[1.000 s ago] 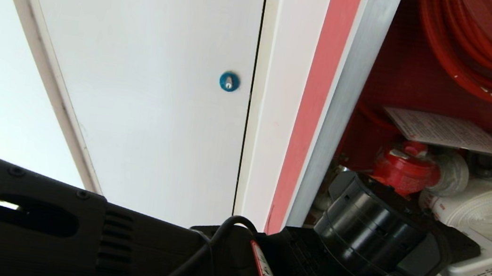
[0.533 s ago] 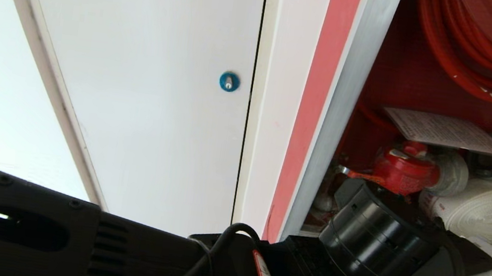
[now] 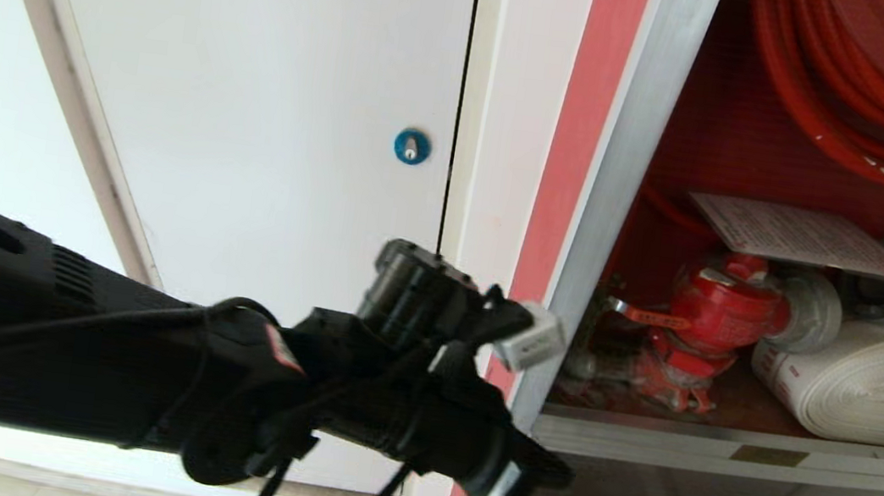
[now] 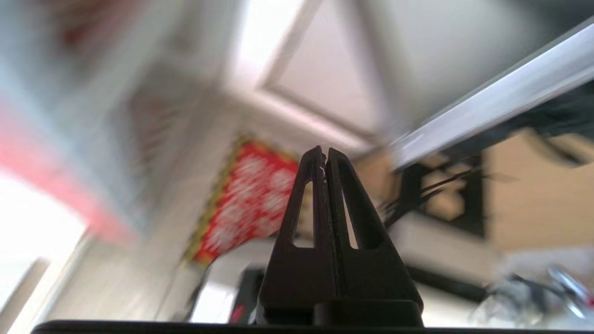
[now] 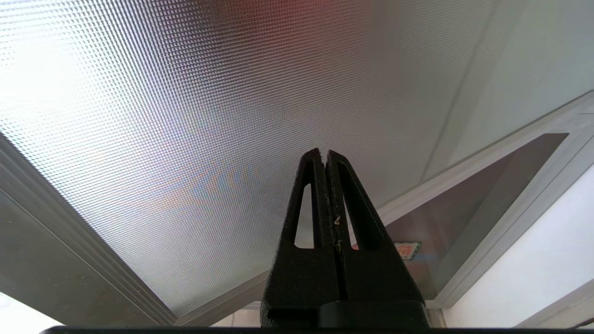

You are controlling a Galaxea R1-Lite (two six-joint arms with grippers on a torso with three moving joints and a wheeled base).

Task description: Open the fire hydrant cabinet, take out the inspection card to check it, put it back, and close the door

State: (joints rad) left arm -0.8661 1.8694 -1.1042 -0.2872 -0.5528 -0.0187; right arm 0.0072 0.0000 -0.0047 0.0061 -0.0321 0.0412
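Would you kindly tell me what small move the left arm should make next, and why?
Probably keep drawing the left tool back, away from the cabinet and out of the way. The inspection card already rests inside the fire hydrant cabinet, above the red valve, and the tool is shut on nothing, outside the cabinet's frame.

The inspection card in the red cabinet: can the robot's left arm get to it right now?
Probably yes. The inspection card lies in plain sight atop the red valve, nothing covering the opening. The left tool sits shut beside the cabinet frame, below the card, so it must rise, reach in and open.
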